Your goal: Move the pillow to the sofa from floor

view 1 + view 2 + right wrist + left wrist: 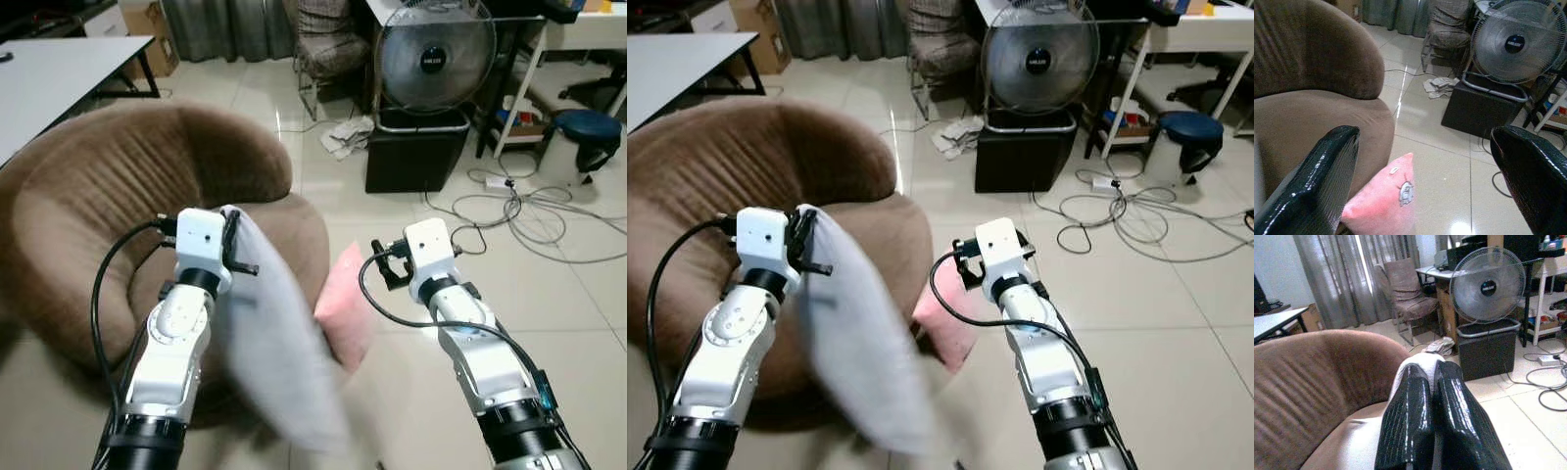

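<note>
Left wrist view has the left end effector (1432,396) with its fingers pressed together on a fold of the grey pillow (269,343), so it's pinching it up near the pillow's top edge. From the head cameras the pillow hangs down from that grip, blurry, in front of the brown sofa (118,186), off the floor (549,294), over the sofa's front edge.

Right end effector (1425,161) is spread wide, nothing in it, hovering above the floor just off the sofa's front right side. Right below it there's a pink pillow (1383,203) on the floor, leaning against the sofa's front edge, with a little tag on it.

Further out: a big fan (436,59) sitting on a black box (416,152), dark cables (529,211) looping over the tiles, a crumpled cloth (345,135) on the floor, a chair (328,44) behind it, a white table (59,69) at the far left.
</note>
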Robot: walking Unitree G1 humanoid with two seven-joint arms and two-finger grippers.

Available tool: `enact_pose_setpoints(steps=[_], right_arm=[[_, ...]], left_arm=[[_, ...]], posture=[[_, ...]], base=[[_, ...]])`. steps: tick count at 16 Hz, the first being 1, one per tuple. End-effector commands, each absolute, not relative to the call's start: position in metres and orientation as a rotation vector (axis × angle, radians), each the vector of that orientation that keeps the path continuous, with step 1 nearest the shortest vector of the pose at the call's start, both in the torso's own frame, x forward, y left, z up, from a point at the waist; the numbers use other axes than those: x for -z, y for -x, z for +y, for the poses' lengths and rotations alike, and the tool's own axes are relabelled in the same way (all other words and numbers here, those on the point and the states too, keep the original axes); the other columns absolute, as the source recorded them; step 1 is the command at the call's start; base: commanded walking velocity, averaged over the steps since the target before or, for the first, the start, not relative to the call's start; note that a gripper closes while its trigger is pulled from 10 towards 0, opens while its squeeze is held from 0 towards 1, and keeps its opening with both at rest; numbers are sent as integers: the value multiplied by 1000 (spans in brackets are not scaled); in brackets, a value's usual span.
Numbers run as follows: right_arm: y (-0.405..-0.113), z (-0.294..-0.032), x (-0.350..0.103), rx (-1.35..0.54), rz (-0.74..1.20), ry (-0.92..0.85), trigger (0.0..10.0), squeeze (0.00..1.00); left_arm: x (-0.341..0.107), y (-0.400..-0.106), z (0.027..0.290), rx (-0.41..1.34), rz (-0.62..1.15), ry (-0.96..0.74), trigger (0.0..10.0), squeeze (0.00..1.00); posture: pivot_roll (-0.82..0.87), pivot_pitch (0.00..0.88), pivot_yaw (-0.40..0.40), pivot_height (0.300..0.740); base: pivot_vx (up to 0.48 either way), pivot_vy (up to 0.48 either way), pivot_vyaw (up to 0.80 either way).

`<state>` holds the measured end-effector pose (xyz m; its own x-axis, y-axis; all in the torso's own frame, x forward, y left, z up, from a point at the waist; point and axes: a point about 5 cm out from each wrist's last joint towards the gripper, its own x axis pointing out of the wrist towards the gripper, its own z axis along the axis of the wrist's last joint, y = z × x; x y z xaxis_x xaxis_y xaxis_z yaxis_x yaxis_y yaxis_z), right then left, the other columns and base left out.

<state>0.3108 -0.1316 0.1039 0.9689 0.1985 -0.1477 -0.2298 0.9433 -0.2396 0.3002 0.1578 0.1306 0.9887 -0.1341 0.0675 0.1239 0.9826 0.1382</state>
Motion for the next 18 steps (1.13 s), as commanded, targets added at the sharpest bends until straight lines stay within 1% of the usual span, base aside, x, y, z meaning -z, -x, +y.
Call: enact_pose_setpoints(steps=[1,2,5,11,18], right_arm=[[-311,-138,-103,-209,121,279,10000,0],[-311,-137,-103,-210,120,280,10000,0],[-311,-137,-104,-201,115,276,10000,0],[-309,-143,-104,-163,115,242,10000,0],[-308,-144,-102,-149,120,238,10000,0]], left_arm=[[-144,-301,152,145,-144,-136,10000,0],[-145,-302,152,148,-145,-138,10000,0],[-145,-302,150,163,-148,-143,10000,0],[-148,-306,145,201,-153,-153,10000,0],[-148,-305,144,222,-154,-166,10000,0]], posture=[[78,0,68,740],[78,0,68,740],[72,0,75,740],[56,0,91,740],[56,0,91,740]], base=[[420,0,0],[424,0,0],[423,0,800],[421,0,0],[422,0,0]])
